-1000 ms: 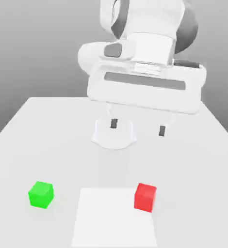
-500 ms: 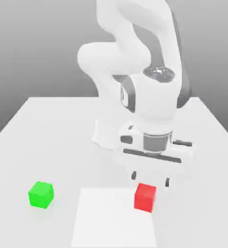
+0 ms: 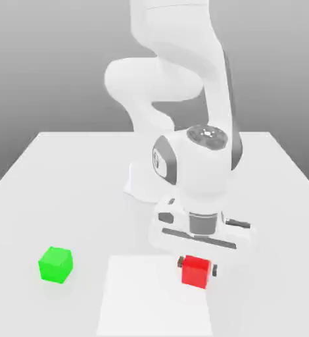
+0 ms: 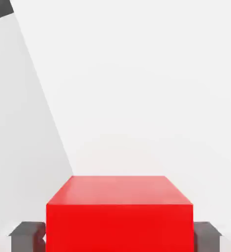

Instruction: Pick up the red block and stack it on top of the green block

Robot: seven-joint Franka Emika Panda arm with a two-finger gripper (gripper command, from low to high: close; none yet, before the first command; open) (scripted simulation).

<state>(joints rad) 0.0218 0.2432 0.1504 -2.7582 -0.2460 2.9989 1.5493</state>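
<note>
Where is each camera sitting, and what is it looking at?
Exterior view: off the arm, facing the table and white arm, seeing the pincer around the red block, green block apart.
Hand view: on the hand, facing the red block between two dark fingertips.
Shared: red block, pincer.

**Panda arm, single, white**

Arm folded forward and down from its base, wrist pointing straight down. Gripper low at the table, dark fingers pressed against opposite sides of the red block, clamped.
</note>
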